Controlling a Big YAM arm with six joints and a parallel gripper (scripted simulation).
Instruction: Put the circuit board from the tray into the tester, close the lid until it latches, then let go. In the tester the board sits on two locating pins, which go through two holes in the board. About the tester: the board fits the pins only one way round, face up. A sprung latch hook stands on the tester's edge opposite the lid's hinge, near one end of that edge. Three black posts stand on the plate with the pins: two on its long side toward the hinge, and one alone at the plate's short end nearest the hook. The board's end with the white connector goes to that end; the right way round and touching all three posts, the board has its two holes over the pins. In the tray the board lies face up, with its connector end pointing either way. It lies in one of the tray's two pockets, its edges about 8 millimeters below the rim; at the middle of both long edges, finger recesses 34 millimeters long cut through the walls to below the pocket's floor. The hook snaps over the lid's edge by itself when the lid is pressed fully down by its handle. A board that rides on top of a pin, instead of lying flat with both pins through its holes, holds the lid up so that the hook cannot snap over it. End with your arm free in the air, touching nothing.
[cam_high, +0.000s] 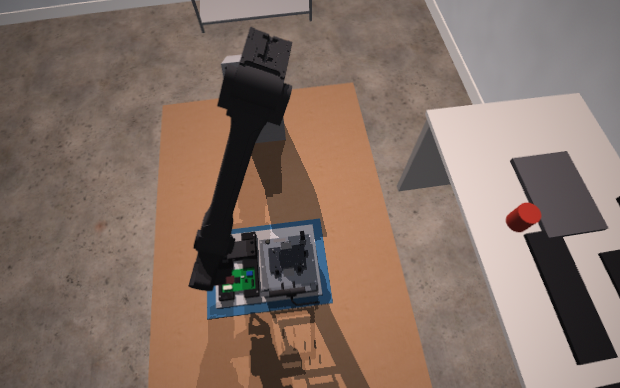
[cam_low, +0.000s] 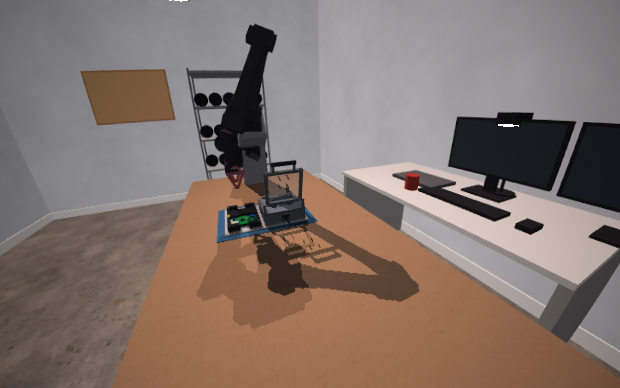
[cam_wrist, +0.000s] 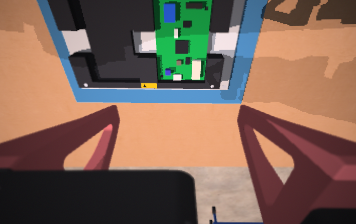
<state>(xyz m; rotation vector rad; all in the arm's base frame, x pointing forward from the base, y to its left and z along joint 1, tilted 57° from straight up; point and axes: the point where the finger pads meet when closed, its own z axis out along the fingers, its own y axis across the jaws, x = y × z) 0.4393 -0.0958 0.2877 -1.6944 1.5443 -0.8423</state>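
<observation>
The green circuit board (cam_high: 243, 281) (cam_low: 245, 220) (cam_wrist: 182, 46) lies face up in one pocket of the black tray (cam_wrist: 216, 75). Its white connector (cam_wrist: 196, 69) is at the end nearer my fingers in the wrist view. The other pocket (cam_wrist: 117, 37) is empty. My gripper (cam_low: 236, 186) (cam_wrist: 178, 112) is open and empty, above and off the tray's connector-end side; the arm mostly hides it in the top view. The tester (cam_high: 312, 270) (cam_low: 280, 215) stands beside the tray. Its lid (cam_low: 266, 188) stands open and upright, handle (cam_low: 284, 164) on top. The hook (cam_high: 302, 235) is on the edge opposite the hinge.
Tray and tester share a blue-edged base (cam_high: 326, 281) (cam_low: 221, 231) (cam_wrist: 155, 96) on the brown table (cam_high: 370, 280). The raised lid is the tallest obstacle beside the tray. A white desk (cam_high: 450, 150) with a red cup (cam_high: 522, 217) (cam_low: 412, 181) stands apart at the right.
</observation>
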